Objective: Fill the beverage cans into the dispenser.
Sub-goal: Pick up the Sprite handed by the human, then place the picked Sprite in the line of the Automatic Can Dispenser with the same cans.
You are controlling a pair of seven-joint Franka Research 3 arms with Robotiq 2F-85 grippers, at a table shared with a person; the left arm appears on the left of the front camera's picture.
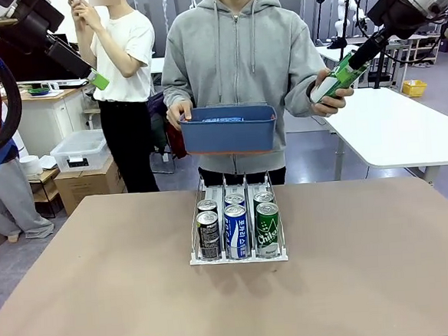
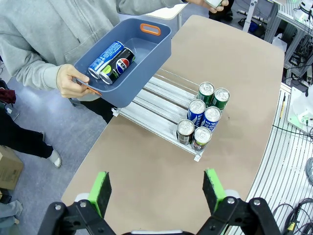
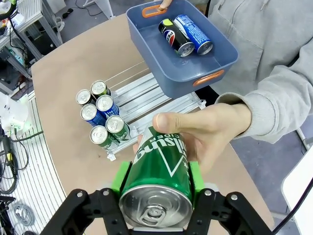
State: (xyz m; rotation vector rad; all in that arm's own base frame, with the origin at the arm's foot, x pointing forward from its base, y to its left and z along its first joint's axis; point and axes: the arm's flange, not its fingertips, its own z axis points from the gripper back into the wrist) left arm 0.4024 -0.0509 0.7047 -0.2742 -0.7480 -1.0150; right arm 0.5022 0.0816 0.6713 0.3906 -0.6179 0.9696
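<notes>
A green beverage can (image 3: 159, 164) sits between the green pads of my right gripper (image 3: 156, 178), which is shut on it. The person's hand (image 3: 205, 129) also grips this can, high at the right (image 1: 338, 78). The other hand holds a blue bin (image 1: 227, 129) above the dispenser's far end; a black can (image 3: 176, 36) and a blue-and-white can (image 3: 194, 33) lie in it. The white wire dispenser (image 1: 238, 256) stands mid-table with several cans (image 2: 203, 115) at its front end, two per lane. My left gripper (image 2: 157, 193) hangs open and empty at upper left (image 1: 98, 79).
The tan table (image 1: 101, 284) spreads wide around the dispenser. A second person in a white shirt (image 1: 124, 59) stands at the back left by a clear storage box (image 1: 80, 151). A white table (image 1: 398, 125) stands at the back right.
</notes>
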